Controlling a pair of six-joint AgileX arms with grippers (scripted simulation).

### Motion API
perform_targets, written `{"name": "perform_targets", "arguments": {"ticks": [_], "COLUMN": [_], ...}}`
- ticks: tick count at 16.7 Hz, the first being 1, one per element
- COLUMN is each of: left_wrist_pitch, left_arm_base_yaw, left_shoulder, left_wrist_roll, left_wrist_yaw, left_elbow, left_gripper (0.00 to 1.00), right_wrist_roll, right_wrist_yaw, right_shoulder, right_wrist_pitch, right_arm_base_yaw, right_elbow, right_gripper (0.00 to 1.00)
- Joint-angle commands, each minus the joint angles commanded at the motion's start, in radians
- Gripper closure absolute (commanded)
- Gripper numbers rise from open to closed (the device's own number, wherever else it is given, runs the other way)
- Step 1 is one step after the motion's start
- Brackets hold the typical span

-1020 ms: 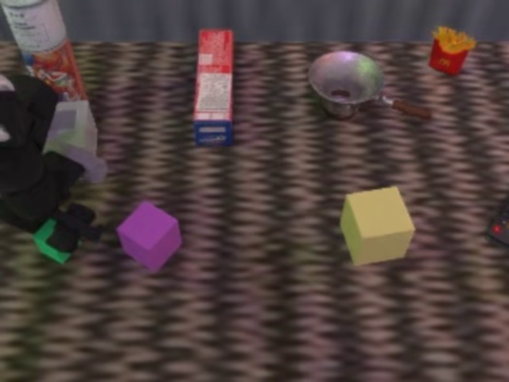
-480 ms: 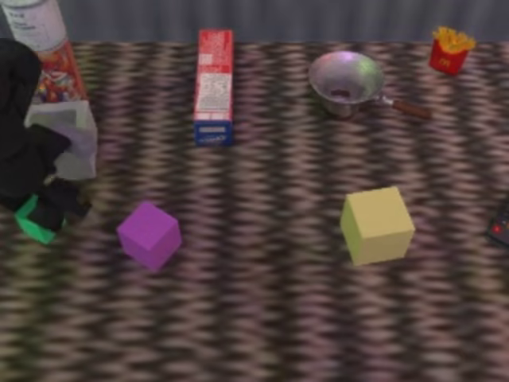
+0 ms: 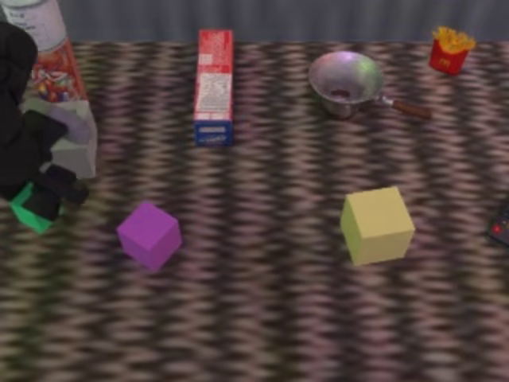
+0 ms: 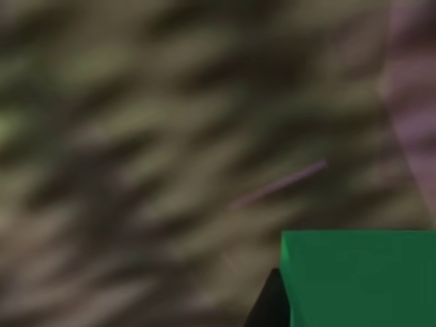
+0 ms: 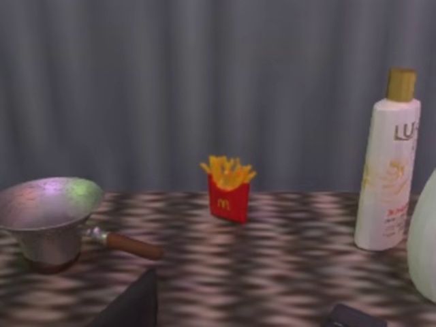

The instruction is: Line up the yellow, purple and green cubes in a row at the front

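The small green cube [image 3: 27,212] is at the table's far left, and my left gripper [image 3: 40,200] is shut on it. It fills the near corner of the left wrist view, green cube [image 4: 357,276], with one dark finger [image 4: 271,303] against its side. The purple cube [image 3: 149,234] rests on the table to the right of the gripper, apart from it. The large pale yellow cube [image 3: 377,224] sits right of centre. My right arm is outside the top view; its wrist view shows one dark finger [image 5: 135,305] set wide, with nothing held.
A hollow pale grey box [image 3: 73,137] and a can [image 3: 46,56] stand just behind the left gripper. At the back are a red carton [image 3: 214,86], a metal pan [image 3: 347,81] and fries [image 3: 451,49]. A dark object [image 3: 499,226] lies at the right edge.
My left gripper has carried the green cube further left and slightly back, away from the purple cube. The purple and yellow cubes have not moved.
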Motion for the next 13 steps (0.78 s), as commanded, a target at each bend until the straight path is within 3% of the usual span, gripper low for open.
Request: {"name": "perform_targets", "arguments": {"ticks": [3,6,13], "left_wrist_pitch": [-0.027,-0.071,-0.202], "left_arm_base_yaw": [-0.075,-0.205,-0.611], "left_shoulder": [0.039,0.099,0.255], "left_wrist_roll": [-0.096,-0.280,-0.937], "left_wrist_yaw": [-0.004,-0.010,-0.022], "left_elbow": [0.057,0.149,0.388], "left_gripper": [1.00,1.00,1.00], "right_wrist_roll": [0.000,0.000,0.000], "right_wrist_yaw": [0.000,0.000,0.000], "right_shoulder": [0.000,0.000,0.000], "right_wrist_pitch": [0.000,0.000,0.000], "right_arm_base_yaw": [0.000,0.000,0.000], "right_elbow": [0.000,0.000,0.000], "right_gripper": [0.00,0.00,0.00]}}
